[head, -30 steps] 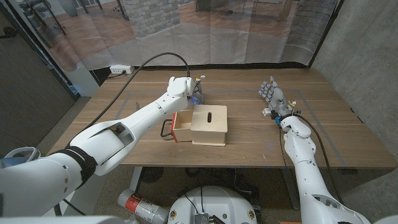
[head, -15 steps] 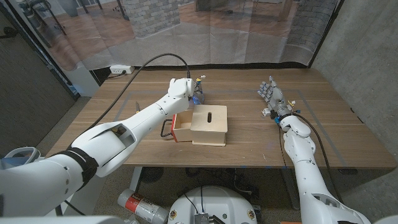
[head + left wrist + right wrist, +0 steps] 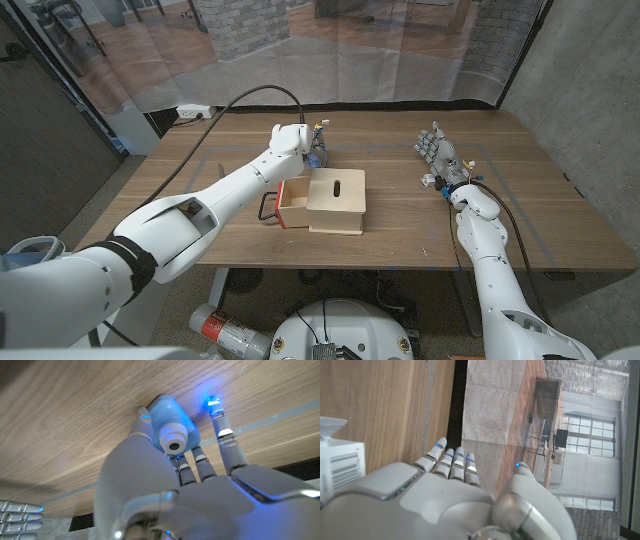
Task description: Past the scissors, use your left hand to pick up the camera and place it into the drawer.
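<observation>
A small light-blue camera [image 3: 174,430] with a white round lens sits on the wooden table [image 3: 200,170], just beyond the wooden drawer box [image 3: 337,200]. My left hand [image 3: 290,140] reaches over it. Its fingers [image 3: 220,430] are stretched out on both sides of the camera, one finger touches the camera's edge, and a gap shows on the other side. In the head view the camera [image 3: 317,152] peeks out beside the hand. The drawer [image 3: 291,205] is pulled out toward my left, red-sided, with a black handle [image 3: 267,208]. My right hand [image 3: 441,160] stands open at the far right.
A small white box with a barcode [image 3: 340,467] lies beside my right hand. A curtain printed with a room scene hangs behind the table's far edge [image 3: 400,106]. A black cable [image 3: 255,92] arcs over my left arm.
</observation>
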Controlling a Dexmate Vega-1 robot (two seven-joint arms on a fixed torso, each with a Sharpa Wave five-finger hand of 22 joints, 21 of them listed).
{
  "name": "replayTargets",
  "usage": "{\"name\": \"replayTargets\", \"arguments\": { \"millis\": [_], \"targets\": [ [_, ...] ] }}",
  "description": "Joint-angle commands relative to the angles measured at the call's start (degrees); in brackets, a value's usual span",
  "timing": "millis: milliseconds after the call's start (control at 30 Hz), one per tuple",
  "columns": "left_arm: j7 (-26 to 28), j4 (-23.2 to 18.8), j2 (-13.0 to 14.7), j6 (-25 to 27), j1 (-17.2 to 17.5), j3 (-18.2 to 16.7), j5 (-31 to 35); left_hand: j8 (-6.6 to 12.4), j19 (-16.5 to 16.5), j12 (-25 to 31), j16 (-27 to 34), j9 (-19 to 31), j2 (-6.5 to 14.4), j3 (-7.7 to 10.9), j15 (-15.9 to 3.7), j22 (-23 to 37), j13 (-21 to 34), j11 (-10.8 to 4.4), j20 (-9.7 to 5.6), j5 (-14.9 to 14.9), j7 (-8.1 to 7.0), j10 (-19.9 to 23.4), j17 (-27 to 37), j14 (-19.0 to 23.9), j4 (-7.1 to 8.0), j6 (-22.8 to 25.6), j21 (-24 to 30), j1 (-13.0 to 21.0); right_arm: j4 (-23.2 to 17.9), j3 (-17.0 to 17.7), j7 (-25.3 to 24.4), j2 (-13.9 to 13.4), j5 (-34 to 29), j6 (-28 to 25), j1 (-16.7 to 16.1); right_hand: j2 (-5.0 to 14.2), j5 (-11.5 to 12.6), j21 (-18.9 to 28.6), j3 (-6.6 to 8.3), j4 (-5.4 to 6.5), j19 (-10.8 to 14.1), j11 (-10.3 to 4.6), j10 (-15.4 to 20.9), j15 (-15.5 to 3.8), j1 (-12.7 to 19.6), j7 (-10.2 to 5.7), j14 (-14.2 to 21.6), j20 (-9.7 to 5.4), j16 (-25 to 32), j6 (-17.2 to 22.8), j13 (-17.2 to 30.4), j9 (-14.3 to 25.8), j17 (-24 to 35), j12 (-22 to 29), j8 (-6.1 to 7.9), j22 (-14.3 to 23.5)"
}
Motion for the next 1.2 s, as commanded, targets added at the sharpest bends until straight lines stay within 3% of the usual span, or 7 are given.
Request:
{"name": "replayTargets", "arguments": {
  "millis": [33, 600, 1200],
  "targets": [
    [-0.7, -1.1, 0.8, 0.7, -0.5, -0.4, -0.4, 0.18, 0.0, 0.1, 0.0, 0.3, 1.5, 0.48, -1.51, 0.1, 0.2, 0.14, -0.11, -0.3, 0.34, 0.4, 0.3, 2.0, 0.72, 0.5, -0.2, 1.2, -0.3, -0.1, -0.6, 0.4, -0.1, 0.0, 0.1, 0.31, -0.1, -0.2, 0.19, -0.4, 0.3, -0.09, 0.4, -0.13, 0.4, -0.14, 0.5, -0.66, 0.0, 0.5, 0.3, 0.3, 0.3, -0.2, 0.08, 0.2],
    [-0.7, -2.3, 1.5, 0.5, -0.9, -0.8, -0.5, 0.0, 0.8, 0.0, 0.0, 0.4, 1.8, 0.98, -1.46, 0.1, 0.5, 0.65, -0.28, -0.7, 0.77, 0.7, 0.6, 2.6, 0.73, 0.6, -0.4, 2.0, -0.6, -0.1, -1.1, 0.7, -0.1, 0.2, 0.2, 0.41, -0.1, -0.6, 0.18, -0.5, 0.5, -0.2, 0.4, -0.09, 0.4, -0.16, 0.5, -0.69, 0.0, 0.5, 0.3, 0.3, 0.3, -0.2, 0.08, 0.2],
    [-2.4, -8.2, 3.9, 3.8, 0.7, -2.1, 0.5, 0.14, 1.0, 0.0, 0.1, 0.5, 1.6, 0.89, -1.3, 0.1, 0.8, 0.77, -0.65, -1.1, 1.1, 1.7, 0.8, 3.6, 1.31, 1.7, -1.0, 1.6, -1.5, -0.7, -1.3, 1.0, -0.2, 0.3, -0.1, 0.46, -0.1, -0.9, 0.15, -0.59, 0.6, -0.04, 0.5, -0.11, 0.4, -0.09, 0.5, -0.68, 0.0, 0.5, 0.3, 0.3, 0.3, -0.2, 0.09, 0.2]
  ]
}}
